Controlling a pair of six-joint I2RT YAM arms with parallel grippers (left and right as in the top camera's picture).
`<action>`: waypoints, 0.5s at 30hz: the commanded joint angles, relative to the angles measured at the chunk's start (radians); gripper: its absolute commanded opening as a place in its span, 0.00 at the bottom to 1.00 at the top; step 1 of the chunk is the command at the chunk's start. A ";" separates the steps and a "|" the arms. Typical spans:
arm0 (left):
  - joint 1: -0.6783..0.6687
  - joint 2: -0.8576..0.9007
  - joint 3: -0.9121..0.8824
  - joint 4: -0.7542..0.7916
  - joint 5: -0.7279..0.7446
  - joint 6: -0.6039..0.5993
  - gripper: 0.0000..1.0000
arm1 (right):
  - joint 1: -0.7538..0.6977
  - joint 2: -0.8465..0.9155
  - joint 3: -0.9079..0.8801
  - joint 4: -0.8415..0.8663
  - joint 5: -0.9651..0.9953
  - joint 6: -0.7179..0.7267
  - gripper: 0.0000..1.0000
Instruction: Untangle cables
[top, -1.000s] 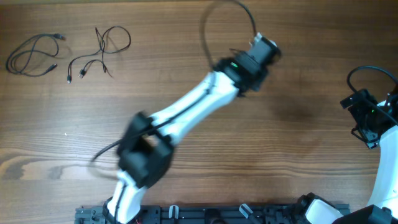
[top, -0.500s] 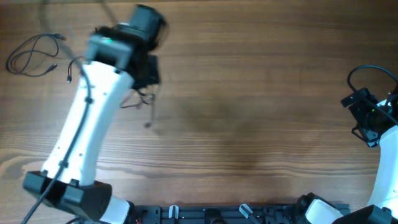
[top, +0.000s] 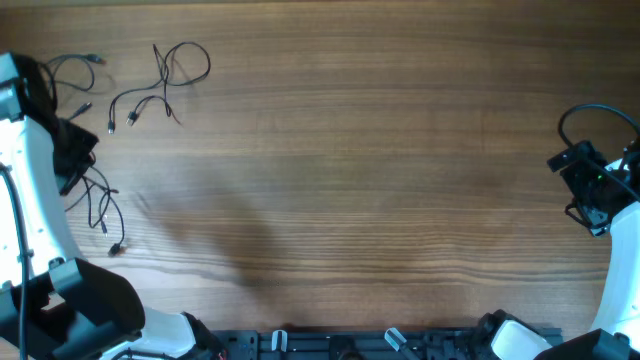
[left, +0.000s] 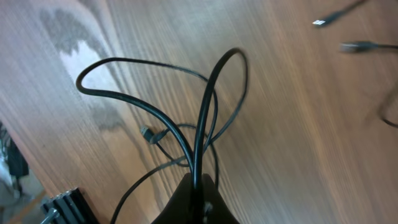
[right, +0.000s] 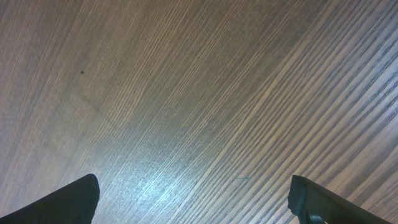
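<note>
Thin black looped cable (left: 205, 112) is being pinched by the closed left tool (left: 198, 186) over the brown wooden bench (top: 350, 150); the right tool (right: 196, 199) is hovering wide open, gripping nothing.

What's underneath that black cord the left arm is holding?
Only wooden table shows beneath the cord, which hangs in loops from the shut left end effector. Overhead, the arm covers part of a second cord nearby.
</note>
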 joint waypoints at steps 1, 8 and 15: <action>0.063 -0.015 -0.112 0.132 0.016 -0.036 0.04 | -0.002 -0.010 0.002 0.002 -0.010 -0.010 1.00; 0.246 0.007 -0.242 0.400 0.017 -0.224 0.04 | -0.002 -0.010 0.002 -0.007 -0.011 -0.010 1.00; 0.327 0.011 -0.242 0.529 0.265 -0.239 1.00 | -0.002 -0.010 0.002 -0.005 -0.044 -0.001 1.00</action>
